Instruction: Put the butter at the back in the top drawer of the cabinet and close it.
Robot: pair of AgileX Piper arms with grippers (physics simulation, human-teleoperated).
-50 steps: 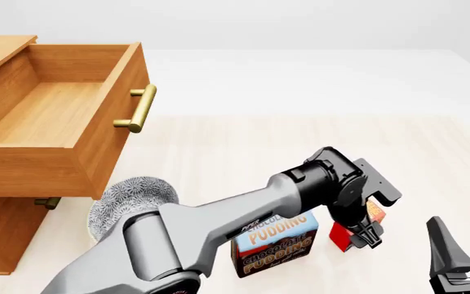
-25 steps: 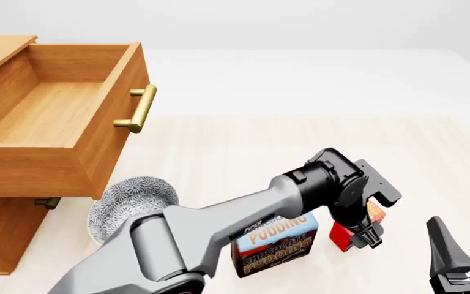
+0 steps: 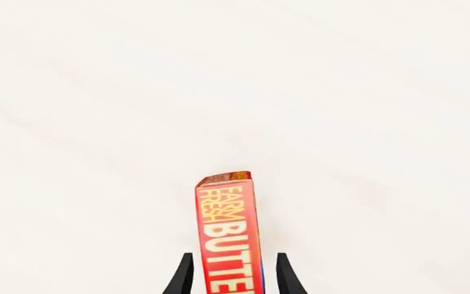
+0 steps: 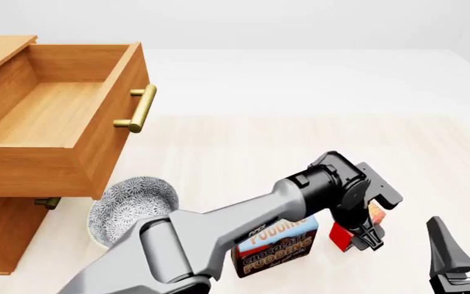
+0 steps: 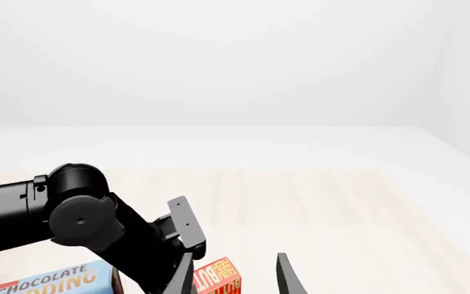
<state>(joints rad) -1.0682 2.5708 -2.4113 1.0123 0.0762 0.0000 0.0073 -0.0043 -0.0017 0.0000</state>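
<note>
1. The left pincer (image 4: 357,236) is open around the butter (image 4: 352,229), one dark finger (image 3: 183,275) on each side of the red box.
2. The butter stands upright on the pale surface (image 4: 243,153), just right of the chocolate pudding box (image 4: 278,245).
3. The top drawer (image 4: 55,116) of the cabinet (image 4: 7,226) is pulled out and open at the far left, well apart from the butter.
4. A patterned bowl (image 4: 129,208) sits beside the cabinet.
5. The right pincer (image 4: 464,251) waits low at the right, its fingers apart, holding nothing.
</note>
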